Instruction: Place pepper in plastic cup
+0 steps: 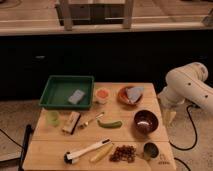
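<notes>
The green pepper point(110, 124) lies flat near the middle of the wooden table point(50, 142). The plastic cup point(102, 95), cream-white with orange inside, stands upright behind it, between the green tray and the orange plate. My gripper point(170, 116) hangs at the end of the white arm point(187, 87) off the table's right edge, just right of the dark bowl point(145, 121). It is well away from the pepper and the cup and holds nothing that I can see.
A green tray point(54, 95) with a grey piece sits at the back left, and an orange plate point(123, 97) at the back right. A light green cup point(52, 118), a white brush point(85, 151), a pale yellow stick point(101, 153) and a metal cup point(150, 149) stand nearer the front.
</notes>
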You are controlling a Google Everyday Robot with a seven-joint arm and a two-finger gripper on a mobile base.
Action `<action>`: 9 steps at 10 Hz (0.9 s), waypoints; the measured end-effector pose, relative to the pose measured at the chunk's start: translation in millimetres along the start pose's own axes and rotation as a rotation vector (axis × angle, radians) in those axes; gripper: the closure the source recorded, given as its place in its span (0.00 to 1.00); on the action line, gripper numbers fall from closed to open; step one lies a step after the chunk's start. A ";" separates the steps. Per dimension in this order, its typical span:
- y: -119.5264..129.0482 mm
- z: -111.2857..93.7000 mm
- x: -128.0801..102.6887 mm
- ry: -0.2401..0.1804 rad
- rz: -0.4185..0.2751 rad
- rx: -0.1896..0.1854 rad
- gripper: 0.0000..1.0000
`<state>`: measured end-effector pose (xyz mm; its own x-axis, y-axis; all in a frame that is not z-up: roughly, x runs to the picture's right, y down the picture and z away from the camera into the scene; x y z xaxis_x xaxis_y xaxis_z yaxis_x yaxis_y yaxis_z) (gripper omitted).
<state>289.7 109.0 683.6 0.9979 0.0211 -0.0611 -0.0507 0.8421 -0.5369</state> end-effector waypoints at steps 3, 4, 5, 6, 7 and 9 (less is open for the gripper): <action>-6.6 4.0 -16.6 0.021 -0.062 0.004 0.20; -6.7 3.9 -16.2 0.023 -0.062 0.005 0.20; -8.5 4.1 -19.3 0.026 -0.070 0.006 0.20; -9.6 6.3 -23.2 0.027 -0.077 0.005 0.20; -12.1 9.4 -26.4 0.024 -0.080 0.005 0.20; -14.0 11.0 -40.1 0.023 -0.102 0.008 0.20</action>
<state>250.8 102.4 702.8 0.9967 -0.0771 -0.0261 0.0513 0.8438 -0.5343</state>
